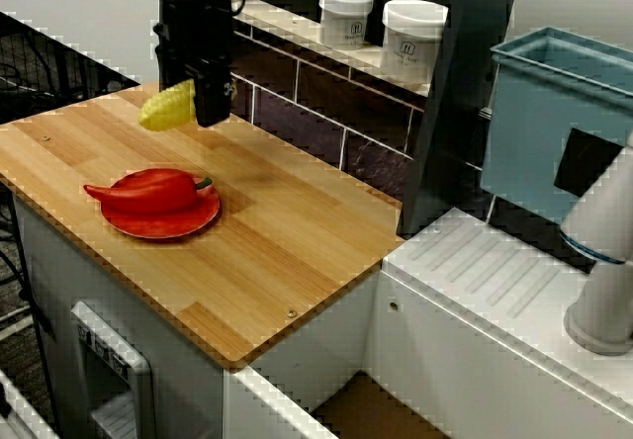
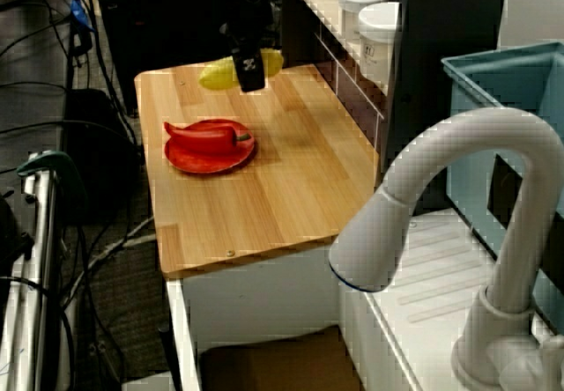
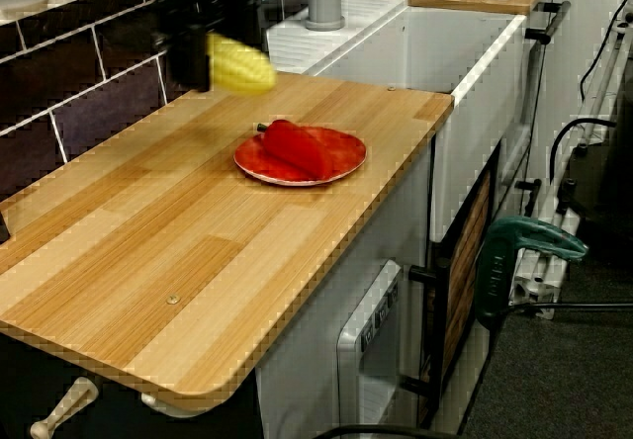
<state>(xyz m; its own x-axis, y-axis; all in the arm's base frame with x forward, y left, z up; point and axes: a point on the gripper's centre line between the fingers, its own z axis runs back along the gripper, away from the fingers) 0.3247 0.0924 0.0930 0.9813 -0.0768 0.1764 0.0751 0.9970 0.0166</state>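
- The yellow corn cob (image 1: 166, 108) was clamped crosswise in the gripper (image 1: 201, 103), off the wood, over the back part of the counter near the tiled wall.
- The black fingers were closed on the cob's middle. In the view past the faucet one finger (image 2: 249, 72) crossed in front of it and both yellow ends stuck out.
- In the view along the counter the cob (image 3: 240, 65) hung above a soft shadow on the boards.
- Toward the front edge from the cob, and apart from it, a red plate (image 1: 148, 227) lay flat with a red pepper (image 1: 148, 190) on it, green stem pointing toward the wall.
- The wooden counter (image 1: 287, 251) was pale striped board with rounded corners and small screw heads near its edge.
- Behind it ran dark tiles (image 1: 307, 113) with light grout, topped by a ledge carrying three white jars (image 1: 345, 14) (image 1: 412, 39).
- Beside the wood sat a white ribbed drainboard (image 1: 495, 271), a white faucet (image 2: 441, 171) and a blue bin (image 1: 539, 162).
- Cables (image 2: 53, 100) trailed over the floor by the counter's far side.
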